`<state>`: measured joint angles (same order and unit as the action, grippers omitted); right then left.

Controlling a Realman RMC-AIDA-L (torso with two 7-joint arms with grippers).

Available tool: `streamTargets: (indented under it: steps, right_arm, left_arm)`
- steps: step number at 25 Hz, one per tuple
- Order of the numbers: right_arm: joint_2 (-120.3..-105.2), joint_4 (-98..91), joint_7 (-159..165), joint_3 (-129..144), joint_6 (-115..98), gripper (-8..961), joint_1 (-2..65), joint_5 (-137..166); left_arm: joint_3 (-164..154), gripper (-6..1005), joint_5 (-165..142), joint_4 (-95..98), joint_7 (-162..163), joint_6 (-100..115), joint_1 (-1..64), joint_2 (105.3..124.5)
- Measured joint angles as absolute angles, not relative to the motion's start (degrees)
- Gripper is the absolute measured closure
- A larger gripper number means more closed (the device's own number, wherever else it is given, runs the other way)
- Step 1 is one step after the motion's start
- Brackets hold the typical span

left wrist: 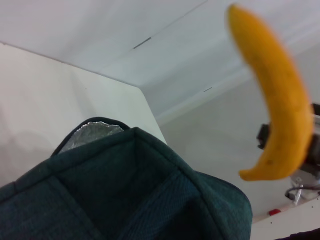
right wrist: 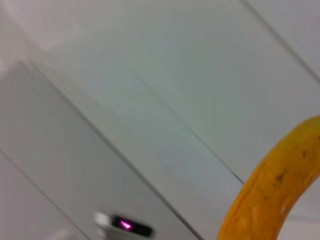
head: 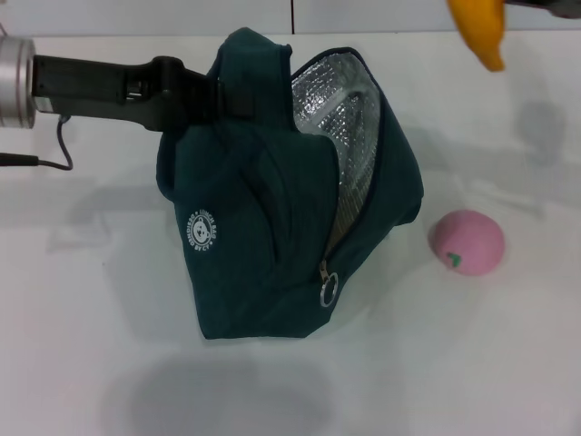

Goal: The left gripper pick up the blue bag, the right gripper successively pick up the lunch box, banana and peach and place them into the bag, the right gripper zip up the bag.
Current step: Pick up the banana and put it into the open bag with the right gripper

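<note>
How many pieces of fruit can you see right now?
2. The curved yellow-orange banana is raised beyond the dark teal fabric bag, toward the robot's right; the round pink peach lies on the white table right of it. The bag may hide more.

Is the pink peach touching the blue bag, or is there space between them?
Apart. The head view shows bare white table between the peach and the nearest side of the blue bag, so a plain gap separates them.
</note>
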<state>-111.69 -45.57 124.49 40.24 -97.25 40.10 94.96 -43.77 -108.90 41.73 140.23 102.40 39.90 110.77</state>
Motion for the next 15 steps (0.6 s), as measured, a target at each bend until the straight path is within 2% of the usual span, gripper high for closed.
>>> streamTargets:
  steps: [4, 6, 15]
  right_arm:
    - [-114.67, -42.26, 120.32, 40.98, -97.28, 487, 41.41, 91.71]
    - [-115.56, -39.62, 118.6, 42.0, -97.33, 484, 42.54, 90.91]
    - [-116.0, -24.24, 109.39, 48.29, -96.83, 471, 45.82, 85.27]
  left_arm:
    - [-43.77, 960, -108.88, 41.42, 140.01, 102.05, 39.85, 110.77]
    - [-43.77, 960, -108.95, 41.32, 139.73, 101.58, 39.7, 110.76]
    - [-43.77, 960, -108.94, 40.68, 138.49, 101.24, 39.21, 110.74]
